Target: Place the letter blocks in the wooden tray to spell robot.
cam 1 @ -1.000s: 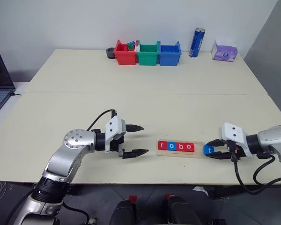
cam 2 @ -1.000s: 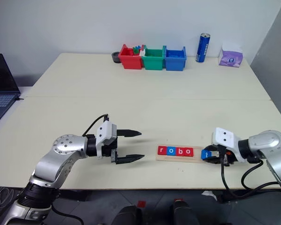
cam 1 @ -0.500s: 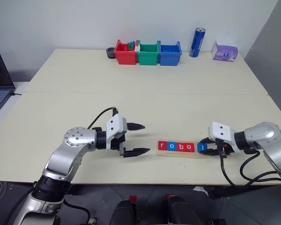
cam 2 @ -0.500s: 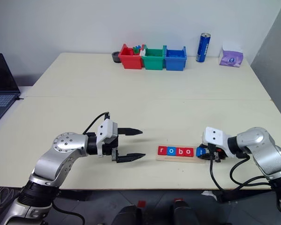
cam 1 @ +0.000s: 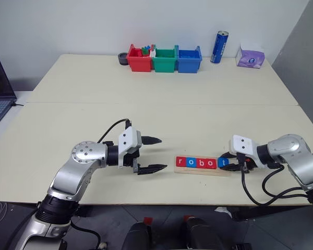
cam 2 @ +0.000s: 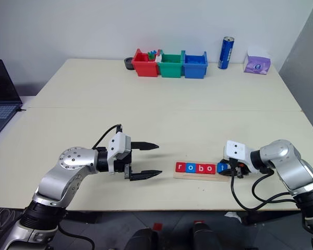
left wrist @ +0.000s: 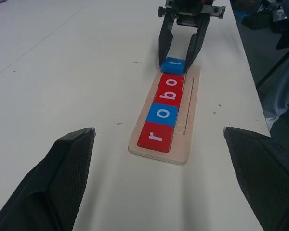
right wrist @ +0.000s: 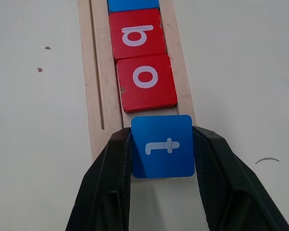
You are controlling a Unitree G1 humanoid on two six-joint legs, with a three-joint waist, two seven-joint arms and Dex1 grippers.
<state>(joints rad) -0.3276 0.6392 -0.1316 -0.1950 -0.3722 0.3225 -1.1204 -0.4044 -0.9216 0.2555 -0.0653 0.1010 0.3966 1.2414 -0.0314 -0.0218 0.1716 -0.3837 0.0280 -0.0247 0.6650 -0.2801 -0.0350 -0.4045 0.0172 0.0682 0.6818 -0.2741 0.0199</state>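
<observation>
Bright, even light falls on the cream matte surface (cam 1: 161,88); shadows are soft, glare is absent, and the wrist views' nearest edges blur.

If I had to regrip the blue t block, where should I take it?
By its two bare side edges, as the right hand does now, coming from the tray's open end; the red o block blocks the far edge.

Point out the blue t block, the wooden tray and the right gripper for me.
blue t block (right wrist: 163,146): right wrist view, middle of its top face.
wooden tray (left wrist: 189,126): left wrist view, bare strip beside the tiles.
right gripper (right wrist: 162,190): right wrist view, midway between its fingertips.
</observation>
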